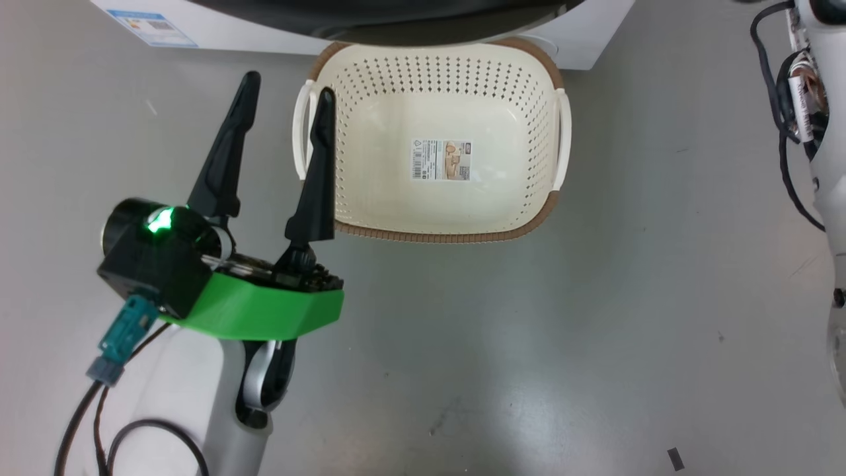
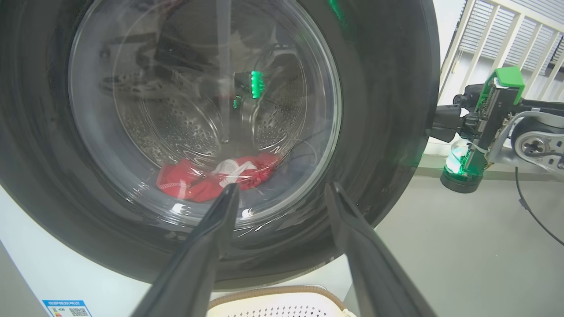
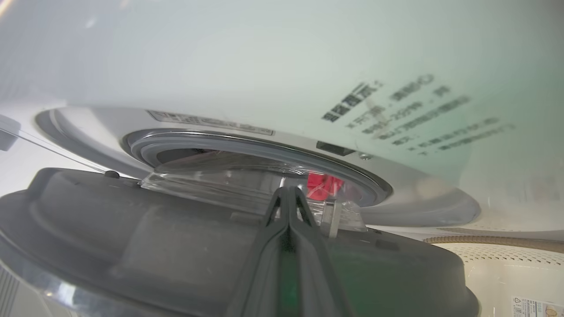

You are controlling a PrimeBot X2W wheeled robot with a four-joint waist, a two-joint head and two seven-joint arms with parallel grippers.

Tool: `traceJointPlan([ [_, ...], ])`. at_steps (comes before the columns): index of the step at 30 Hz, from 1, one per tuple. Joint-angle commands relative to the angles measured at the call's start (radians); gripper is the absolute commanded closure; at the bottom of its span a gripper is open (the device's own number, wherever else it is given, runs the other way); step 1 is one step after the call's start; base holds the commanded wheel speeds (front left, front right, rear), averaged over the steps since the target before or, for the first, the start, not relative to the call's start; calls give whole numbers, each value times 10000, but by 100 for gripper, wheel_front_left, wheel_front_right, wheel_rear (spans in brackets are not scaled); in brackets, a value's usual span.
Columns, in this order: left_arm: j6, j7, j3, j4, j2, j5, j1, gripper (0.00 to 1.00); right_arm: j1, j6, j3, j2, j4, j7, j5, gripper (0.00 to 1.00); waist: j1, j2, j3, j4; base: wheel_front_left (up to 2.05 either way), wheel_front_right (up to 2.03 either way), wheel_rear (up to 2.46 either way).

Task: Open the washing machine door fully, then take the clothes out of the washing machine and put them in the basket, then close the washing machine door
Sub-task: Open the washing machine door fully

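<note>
Bright, even light — reflections glaze the washing machine door [image 2: 207,132], edges bowed.

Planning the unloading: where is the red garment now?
Left wrist view: the red garment lies low in the perforated steel drum, behind the door's glass bowl.

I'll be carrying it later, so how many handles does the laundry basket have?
2 on the basket: the left handle on its left side, the right handle on its right side, both white. None seems hidden.

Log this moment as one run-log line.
phase: opening door | washing machine door: ajar | right end effector: shut, at door's inner side | left end effector: open, free | red clothes: inside washing machine | basket: empty
</note>
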Motion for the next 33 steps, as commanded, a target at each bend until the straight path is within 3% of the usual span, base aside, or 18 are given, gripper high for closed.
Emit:
traceJointPlan([
  [1,-52,-58,315,-195,222,68,21,0,190,52,119,415,-391,152,-52,100,0,0,-68,-43,0,0,0],
  [33,309,155,376,352,588,-129,886,0,2717,52,642,780,-910,465,252,100,0,0,-1682,-644,0,0,0],
])
